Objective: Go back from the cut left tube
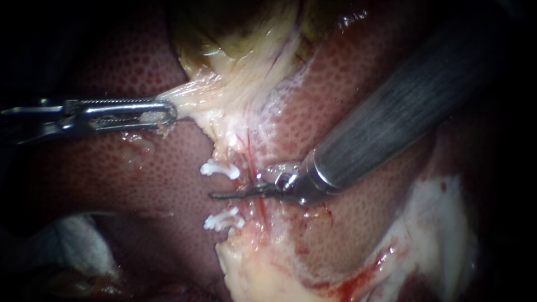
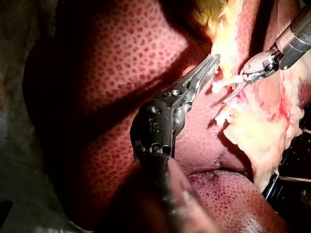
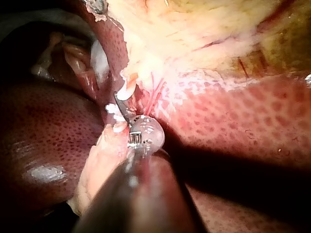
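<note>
The right instrument (image 1: pixel 214 196) lies closest to the lens. Its broad grey shaft slants down to a small wrist and two thin blades that lie together with nothing between them. The blades rest in the gap just beside the gallbladder-side clip (image 1: pixel 220 169), a white clip on the cut left tube (image 1: pixel 239 161). The tube's ends are hard to make out under the clips. A second white clip (image 1: pixel 224 220) sits on the other side of that gap, apart from the gallbladder-side clip. A thin red strand (image 1: pixel 256 176) runs just beside the gallbladder-side clip and crosses the base of the blades.

Well away from that clip, the left instrument (image 1: pixel 171 113) has its ridged jaws clamped on a band of pale tissue (image 1: pixel 190 92). The band is stretched taut from the gallbladder (image 1: pixel 235 33), which lies beyond the clip. Around the clip the liver (image 1: pixel 140 173) is a wet, red-brown surface, finely mottled, with small glints of light. In the left wrist view a dull grey surface (image 2: pixel 14 160) shows past the liver's edge, far from the clip. The rest of the surroundings is dark.
</note>
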Robot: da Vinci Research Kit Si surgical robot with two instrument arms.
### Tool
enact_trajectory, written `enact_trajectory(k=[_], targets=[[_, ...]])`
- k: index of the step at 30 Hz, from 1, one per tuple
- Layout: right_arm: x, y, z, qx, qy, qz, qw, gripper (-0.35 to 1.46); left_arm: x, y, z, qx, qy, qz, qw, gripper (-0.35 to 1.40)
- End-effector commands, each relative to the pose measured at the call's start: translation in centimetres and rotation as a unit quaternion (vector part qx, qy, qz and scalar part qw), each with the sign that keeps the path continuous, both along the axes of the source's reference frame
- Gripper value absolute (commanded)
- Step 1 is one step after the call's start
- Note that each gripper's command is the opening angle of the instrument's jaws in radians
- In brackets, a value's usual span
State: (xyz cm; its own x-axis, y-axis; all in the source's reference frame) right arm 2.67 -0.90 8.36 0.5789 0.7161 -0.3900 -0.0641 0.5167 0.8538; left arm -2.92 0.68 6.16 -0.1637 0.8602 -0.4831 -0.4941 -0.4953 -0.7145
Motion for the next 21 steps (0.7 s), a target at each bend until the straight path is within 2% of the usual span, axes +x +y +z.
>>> enact_trajectory(k=[1, 4, 8, 11, 15, 21], targets=[[0.0, -0.01, 0.0, 0.0, 0.0, 0.0, 1.0, -0.35, 0.0, 0.0, 0.0, 0.0, 0.0, 0.0, 1.0, -0.35], [0.0, -0.01, 0.0, -0.006, -0.005, 0.008, 0.9999, -0.35, 0.0, 0.0, 0.0, 0.0, 0.0, 0.0, 1.0, -0.35], [0.01, -0.01, -0.01, -0.011, 0.004, 0.012, 0.9999, 0.42, 0.0, 0.0, 0.0, 0.0, 0.0, 0.0, 1.0, -0.35], [0.02, -0.02, -0.02, -0.021, 0.02, 0.014, 0.9995, 0.83, 0.0, 0.0, 0.01, 0.0, 0.0, 0.0, 1.0, -0.35], [0.03, -0.03, -0.03, -0.031, 0.025, 0.009, 0.9992, 1.09, 0.0, 0.01, 0.02, 0.0, 0.0, 0.0, 1.0, -0.35], [0.02, -0.06, -0.07, -0.043, 0.033, 0.004, 0.9985, 1.3, 0.01, 0.01, 0.02, 0.0, 0.0, 0.0, 1.0, -0.35]])
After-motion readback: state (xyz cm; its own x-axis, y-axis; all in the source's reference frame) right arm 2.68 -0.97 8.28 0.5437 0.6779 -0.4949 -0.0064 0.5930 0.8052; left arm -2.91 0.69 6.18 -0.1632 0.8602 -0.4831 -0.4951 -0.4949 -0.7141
